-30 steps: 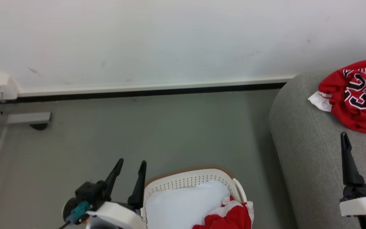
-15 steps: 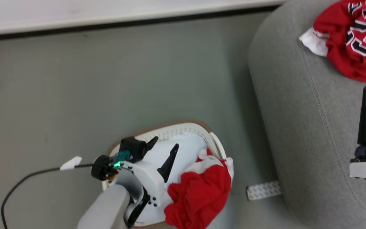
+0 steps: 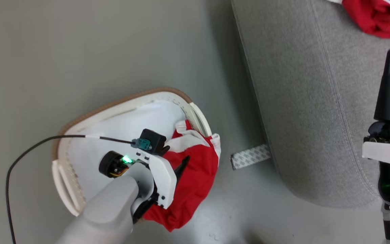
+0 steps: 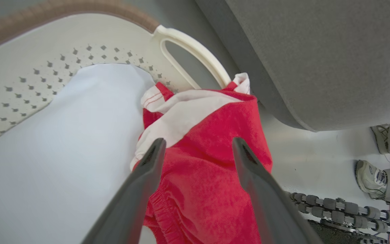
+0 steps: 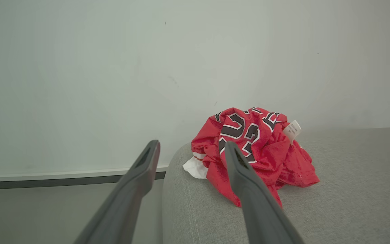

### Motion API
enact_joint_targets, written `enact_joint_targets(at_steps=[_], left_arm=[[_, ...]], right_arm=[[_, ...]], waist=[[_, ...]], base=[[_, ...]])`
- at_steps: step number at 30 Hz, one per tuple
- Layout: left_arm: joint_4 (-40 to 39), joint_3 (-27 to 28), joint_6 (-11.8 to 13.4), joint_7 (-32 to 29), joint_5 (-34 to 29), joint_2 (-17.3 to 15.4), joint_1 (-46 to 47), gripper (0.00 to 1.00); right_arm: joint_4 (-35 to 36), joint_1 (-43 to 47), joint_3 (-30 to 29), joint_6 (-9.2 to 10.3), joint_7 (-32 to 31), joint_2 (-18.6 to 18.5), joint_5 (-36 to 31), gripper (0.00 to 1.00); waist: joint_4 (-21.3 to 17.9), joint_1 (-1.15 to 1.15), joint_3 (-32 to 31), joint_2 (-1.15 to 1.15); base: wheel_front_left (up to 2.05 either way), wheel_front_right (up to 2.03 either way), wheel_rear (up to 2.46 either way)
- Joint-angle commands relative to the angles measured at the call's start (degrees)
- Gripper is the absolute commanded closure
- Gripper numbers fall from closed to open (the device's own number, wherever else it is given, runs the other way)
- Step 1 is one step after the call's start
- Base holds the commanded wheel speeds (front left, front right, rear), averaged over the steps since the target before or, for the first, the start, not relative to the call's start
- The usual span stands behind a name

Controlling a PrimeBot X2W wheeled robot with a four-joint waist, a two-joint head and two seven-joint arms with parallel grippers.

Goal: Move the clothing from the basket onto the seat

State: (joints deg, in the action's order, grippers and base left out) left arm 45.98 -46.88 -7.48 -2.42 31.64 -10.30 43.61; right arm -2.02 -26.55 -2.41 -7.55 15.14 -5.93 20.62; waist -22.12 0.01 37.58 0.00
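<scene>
Left wrist view: left gripper (image 4: 198,140), spread empty, over crumpled red clothing (image 4: 200,186) draping the perforated plastic basket (image 4: 29,76).

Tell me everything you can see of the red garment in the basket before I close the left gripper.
The red garment is crumpled, soft knit-looking fabric with a broad white band, red-stitched white trim and a gathered, elastic-looking edge. It lies at the end of the basket nearest the sofa, partly on the pale pad, spilling over the rim beside the handle. The open left gripper straddles it, fingers apart; whether they touch the cloth is unclear.
</scene>
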Motion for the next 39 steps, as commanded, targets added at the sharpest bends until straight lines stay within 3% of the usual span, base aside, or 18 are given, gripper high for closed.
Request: enact_joint_targets(at_steps=[1,13,22,23,25,32,39], left_arm=[[0.7,-1.2,0.0,-0.8,2.0,-1.0,1.3,0.0],[4.0,-12.5,0.0,-7.4,12.9,-5.2,6.8,0.0],[2.5,-20.4,0.0,-15.4,20.4,-7.7,9.4,0.0],[2.1,-21.2,0.0,-15.6,21.2,-8.1,9.8,0.22],[1.2,-22.1,0.0,-14.9,22.4,-8.7,10.5,1.0],[-0.2,-24.6,0.0,-11.9,25.6,-10.0,11.7,1.0],[1.2,-25.4,0.0,-6.6,28.6,-7.4,10.0,1.0]], right_arm=[[0.5,-1.4,0.2,0.13,0.0,0.6,0.1,0.0],[3.2,-5.0,0.7,0.13,0.0,3.0,1.5,0.0],[3.5,-4.4,0.4,0.13,0.0,3.1,3.1,0.0],[3.5,-4.4,0.3,0.13,0.0,3.1,3.2,0.0],[3.2,-4.6,0.2,0.13,0.0,3.1,3.3,0.0],[2.3,-5.6,0.6,0.14,0.0,3.1,3.4,0.0],[1.7,-5.0,-0.7,0.14,0.0,3.0,1.0,0.0]], waist=[[-2.9,-0.01,4.3,0.0],[-6.6,-0.01,11.3,0.0],[-6.4,-0.01,12.8,0.0],[-6.3,-0.01,13.0,0.0],[-6.3,-0.01,13.0,0.0],[-6.5,-0.01,11.8,0.0],[-3.9,-0.01,5.8,0.0]], base=[[0.0,0.0,0.0],[0.0,0.0,0.0],[0.0,0.0,0.0],[0.0,0.0,0.0],[0.0,0.0,0.0],[0.0,0.0,0.0],[0.0,0.0,0.0]])
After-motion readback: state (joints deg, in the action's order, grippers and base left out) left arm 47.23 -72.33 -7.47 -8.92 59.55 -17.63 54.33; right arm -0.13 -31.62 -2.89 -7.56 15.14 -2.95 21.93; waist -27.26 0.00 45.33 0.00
